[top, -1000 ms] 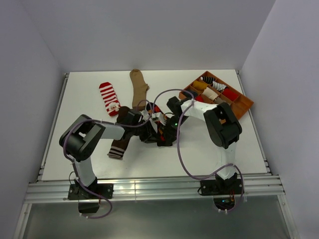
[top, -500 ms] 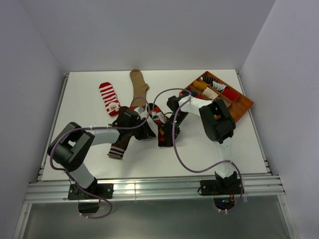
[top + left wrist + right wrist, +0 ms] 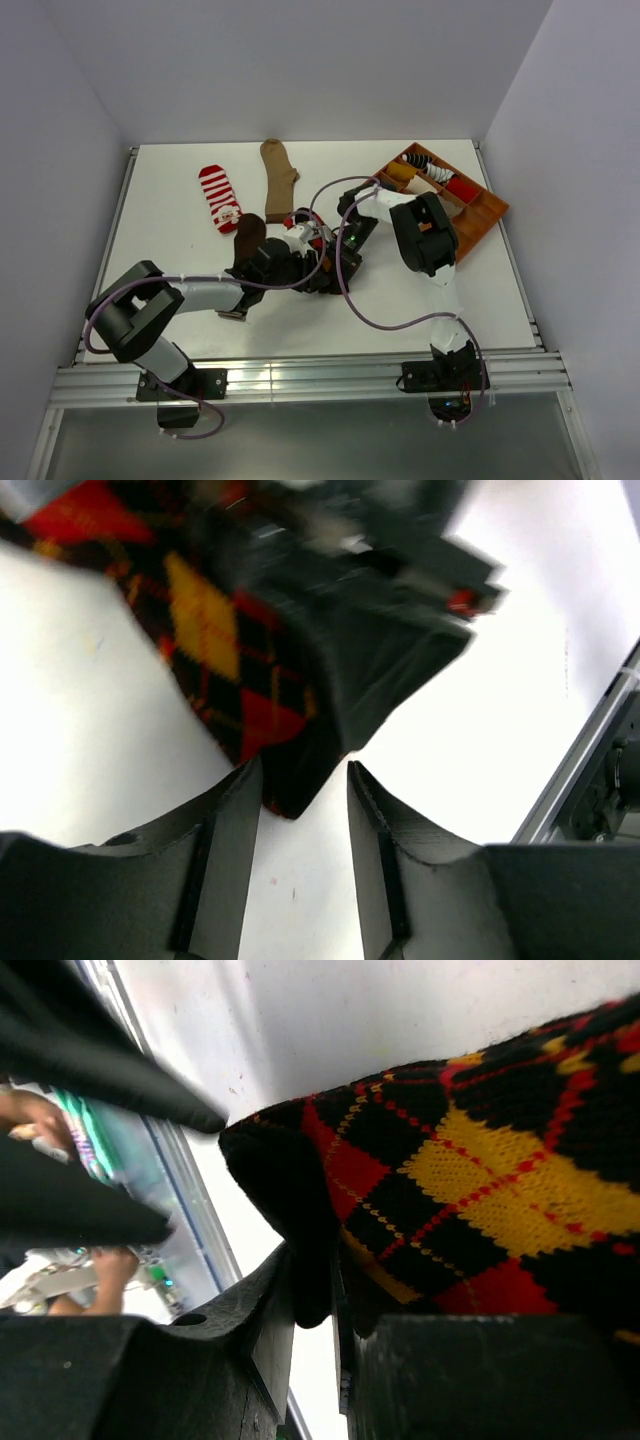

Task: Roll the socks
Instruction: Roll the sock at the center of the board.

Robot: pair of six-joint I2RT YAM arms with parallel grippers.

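Left tool [image 3: 302, 775] has opened around the argyle sock [image 3: 210, 630]; right tool [image 3: 315, 1290] pinches it; overhead hides both grips.

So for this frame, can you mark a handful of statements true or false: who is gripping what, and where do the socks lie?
1. The right gripper is clamped on the argyle sock. True.
2. The left gripper is shut tight on that sock. False: its jaws stand apart, with only the sock's tip at the gap.
3. The red-and-white striped sock lies in the tray. False: it lies flat on the table, far left; the tray sits far right.
4. The tan sock lies unrolled, right of the striped one. True.
5. The tray holds rolled socks. True.
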